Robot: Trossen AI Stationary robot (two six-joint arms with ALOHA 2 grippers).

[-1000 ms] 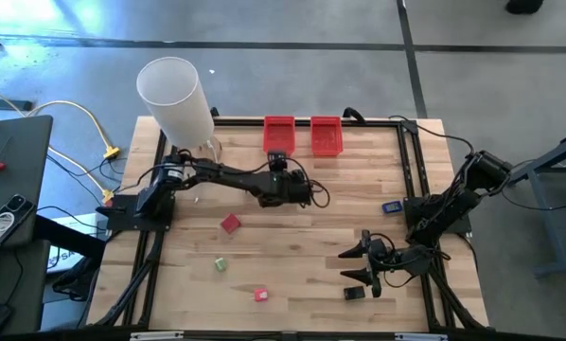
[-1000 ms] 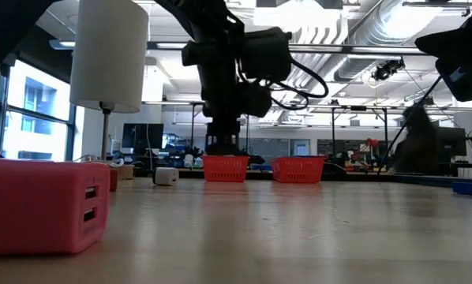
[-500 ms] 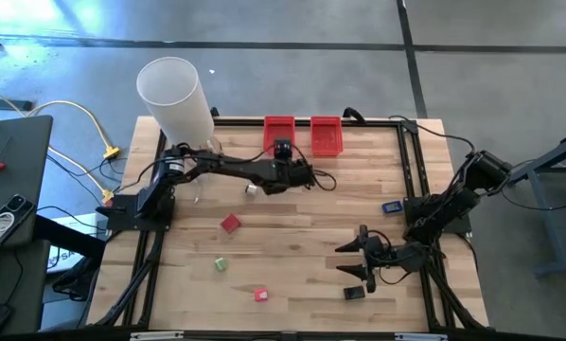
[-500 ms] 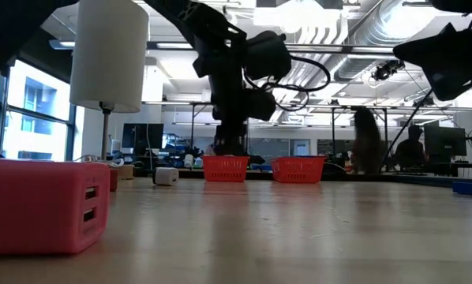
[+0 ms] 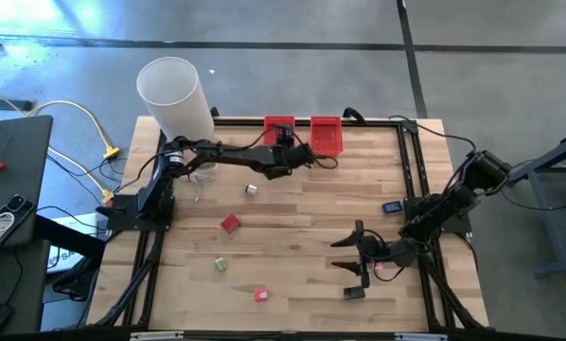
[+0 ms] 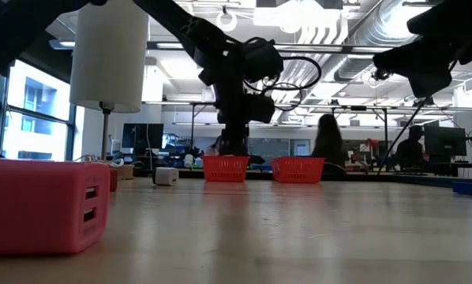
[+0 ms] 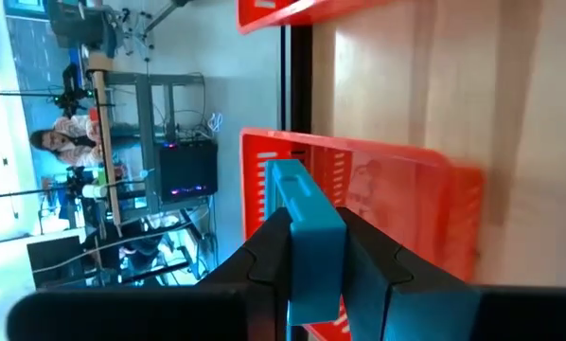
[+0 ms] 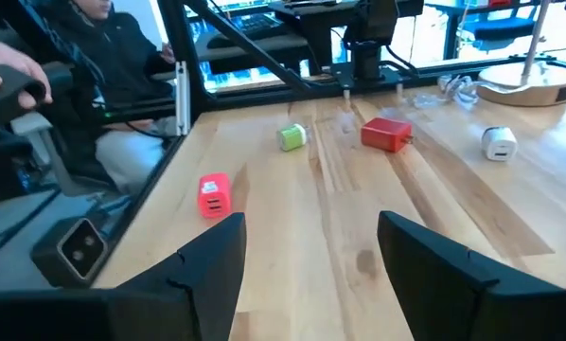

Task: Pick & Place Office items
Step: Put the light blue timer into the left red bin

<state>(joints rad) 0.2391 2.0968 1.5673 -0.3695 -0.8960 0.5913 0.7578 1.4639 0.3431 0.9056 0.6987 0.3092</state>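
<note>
Left gripper hung over the left red bin at the far edge of the table, its fingers clamped on a teal block, which in the left wrist view sat directly in front of that bin's mesh wall. Right gripper hovered near the table's near right corner with its fingers spread wide and nothing between them, just beside a black piece. Other items lay scattered: a white piece, a red block, a green piece, a pink piece and a blue piece.

The likely risk was a release made off-centre: the block could strike the bin's rim and bounce out onto the wood, or tip the light bin. A right-arm descent onto the black piece could nudge it toward the near edge.
</note>
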